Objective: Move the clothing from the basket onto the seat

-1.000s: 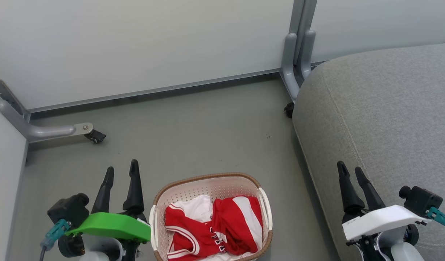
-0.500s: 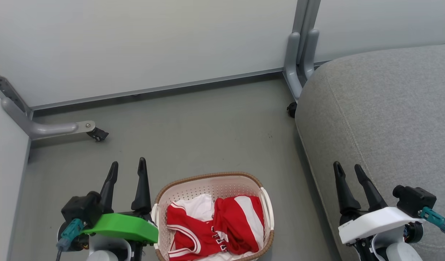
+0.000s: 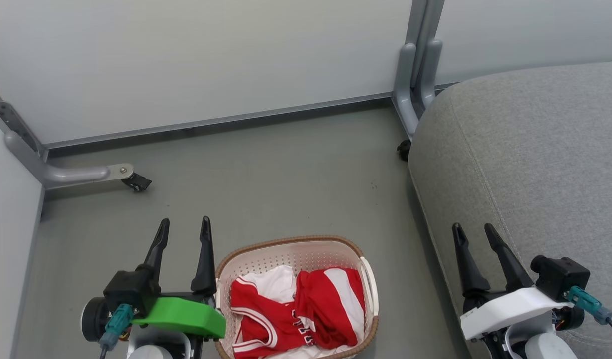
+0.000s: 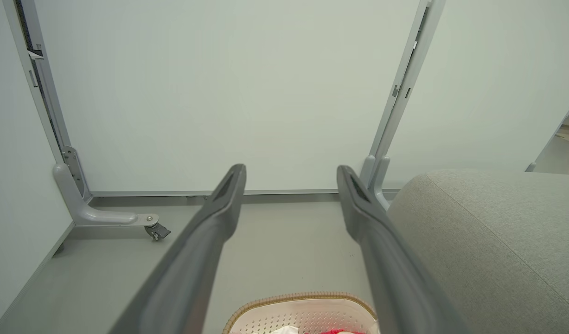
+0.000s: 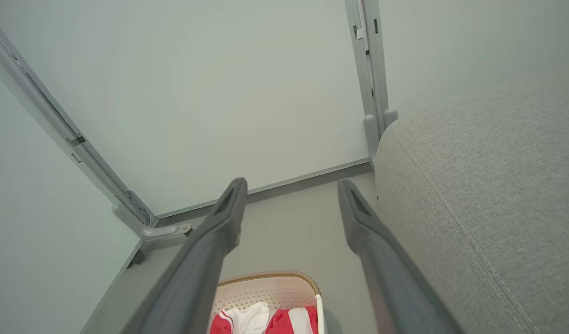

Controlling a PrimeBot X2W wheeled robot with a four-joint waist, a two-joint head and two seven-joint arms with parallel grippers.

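The cream basket (image 3: 296,249) with a brown woven rim stands on the grey floor at the bottom middle of the head view. Inside lie the red-and-white clothing: a striped garment (image 3: 330,304) on the right and a lettered jersey (image 3: 258,319) on the left. My left gripper (image 3: 183,229) stands open just left of the basket, nothing between its fingers. My right gripper (image 3: 473,234) is open at the near edge of the big grey seat (image 3: 535,149). The basket's rim (image 4: 298,299) and the seat (image 4: 488,232) show past the left fingers (image 4: 219,208). The clothing (image 5: 265,322) peeks in the right wrist view.
Pale partition walls close off the back and left. A grey partition foot with a caster (image 3: 133,182) lies on the floor at left, and another upright foot (image 3: 415,70) stands against the seat's far corner. Bare floor lies between basket and wall.
The head camera has shifted slightly. My left gripper has moved right, closer to the basket, and a bit forward. The right gripper has edged left. Basket and clothing lie as before.
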